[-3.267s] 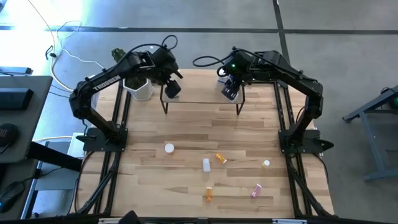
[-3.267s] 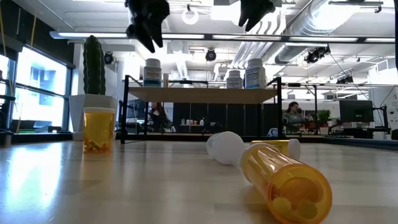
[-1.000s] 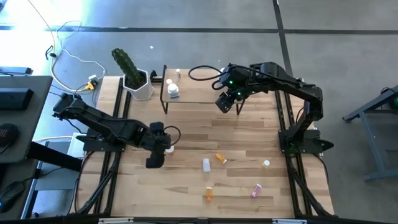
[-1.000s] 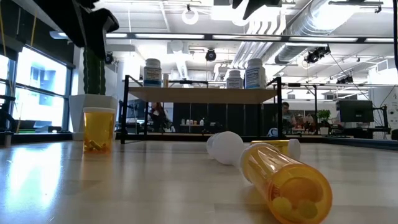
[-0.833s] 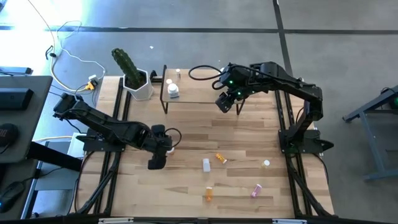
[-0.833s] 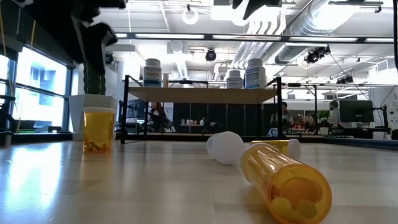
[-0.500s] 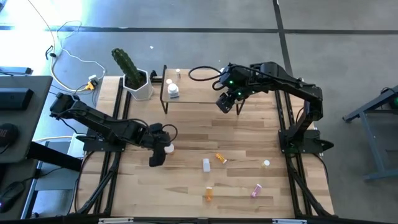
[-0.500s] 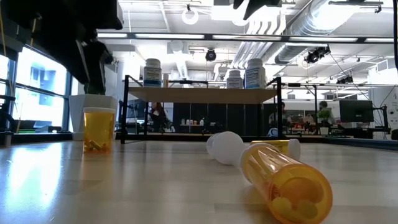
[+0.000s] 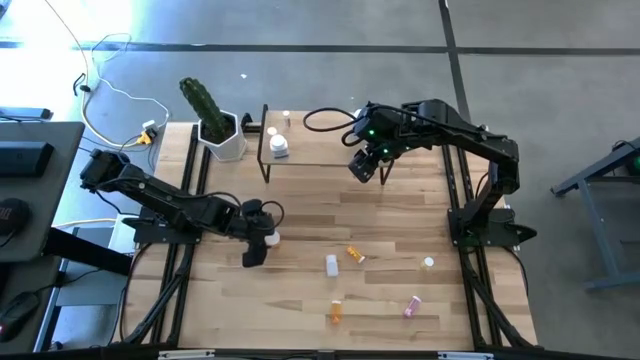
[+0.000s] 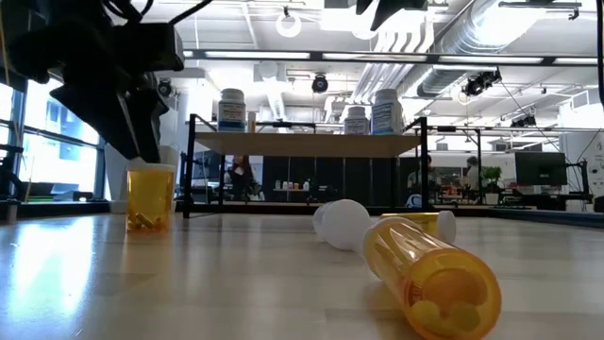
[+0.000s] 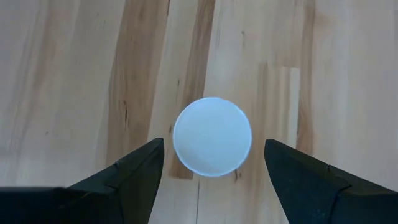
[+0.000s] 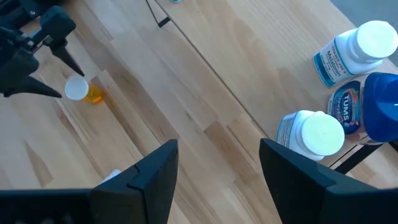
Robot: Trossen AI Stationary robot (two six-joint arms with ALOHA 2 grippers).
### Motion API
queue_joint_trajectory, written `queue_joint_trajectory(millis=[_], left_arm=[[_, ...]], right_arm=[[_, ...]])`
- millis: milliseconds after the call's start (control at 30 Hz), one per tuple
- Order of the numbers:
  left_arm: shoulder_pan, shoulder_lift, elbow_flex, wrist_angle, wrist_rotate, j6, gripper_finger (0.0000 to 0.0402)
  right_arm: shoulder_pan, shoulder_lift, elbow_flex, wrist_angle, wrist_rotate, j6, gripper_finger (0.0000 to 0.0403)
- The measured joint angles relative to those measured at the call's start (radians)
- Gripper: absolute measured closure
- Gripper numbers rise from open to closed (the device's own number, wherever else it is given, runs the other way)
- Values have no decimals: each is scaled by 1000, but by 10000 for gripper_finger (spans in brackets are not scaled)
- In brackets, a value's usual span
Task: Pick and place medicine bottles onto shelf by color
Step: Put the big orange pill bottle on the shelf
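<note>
Since the earlier frames the left arm has swung away from the shelf [image 9: 325,150] down to the near-left part of the table [image 9: 400,215], and in the last second it has edged in over an upright orange bottle [image 10: 150,196]; the right arm has shifted only a little, toward the shelf's front edge.

The shelf stands at the table's far edge with several white bottles and a blue-capped one [image 12: 380,99] already on it. Other bottles lie loose on the near half of the table: a white one [image 9: 331,264], an orange one on its side [image 9: 355,254], another orange one [image 9: 335,312] and a pink one [image 9: 411,305].

The left gripper [image 11: 213,163] hangs directly above the orange bottle's white cap [image 11: 212,136], jaws spread wide and holding nothing, one finger [image 11: 134,171] on each side of the cap. The bottle's long axis is vertical, in line with the gripper's approach, so a straight descent should bring the fingers around it. The left arm is by far the nearer.

The right gripper [image 12: 217,165] waits above the shelf's right end, jaws partly open and empty.
</note>
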Motion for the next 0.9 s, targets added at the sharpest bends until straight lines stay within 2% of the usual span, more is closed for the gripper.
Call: queue_joint_trajectory(millis=[533, 900], left_arm=[[38, 1, -76, 123, 30, -23, 133], [52, 15, -76, 154, 41, 3, 133]], right_arm=[[0, 0, 0, 0, 0, 4, 187], [0, 0, 0, 4, 0, 4, 187]])
